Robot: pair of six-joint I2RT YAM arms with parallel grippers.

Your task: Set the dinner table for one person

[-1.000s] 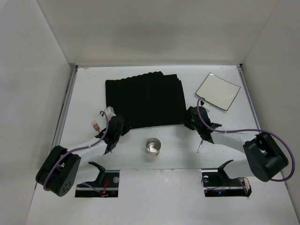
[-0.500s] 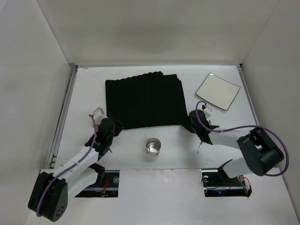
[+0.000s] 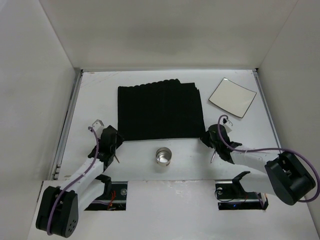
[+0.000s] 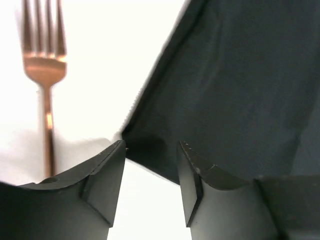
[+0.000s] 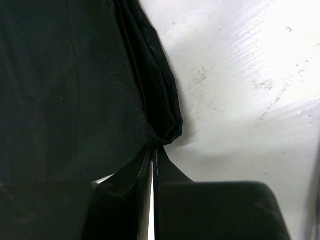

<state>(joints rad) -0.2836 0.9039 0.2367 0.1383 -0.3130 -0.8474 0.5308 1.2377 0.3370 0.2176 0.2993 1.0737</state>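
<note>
- The dinner table (image 3: 95, 95) fills my overhead view from the arm bases out to the back wall, a flat matte white top.
- A black mat (image 3: 160, 111) lies flat on it, at 12 o'clock from the table's middle. Its ribs run away from me.
- A metal cup (image 3: 163, 156) stands upright at 6 o'clock from the mat, just clear of its near edge, mouth up.
- A white plate (image 3: 232, 97), square and glossy, sits at 2 o'clock from the mat, apart from it and turned a little askew.
- My right claw (image 3: 207, 136) is at the mat's 5 o'clock corner. On the wrist camera it (image 5: 154, 150) is pressed together, and the cloth puckers into folds right at the tips, so it is pinching that corner.
- A thin utensil (image 3: 213, 157) lies on the table at 6 o'clock from the right claw, just beside the arm. I cannot tell what kind it is.
- My left claw (image 3: 111, 142) is low at the mat's 7 o'clock corner. On the wrist camera it (image 4: 150, 145) stands spread, with the mat's corner lying just ahead of the gap and not clamped.
- A copper-coloured fork (image 4: 45, 75) lies on the white top at 10 o'clock in that wrist view, tines pointing away, apart from the mat's edge.
</note>
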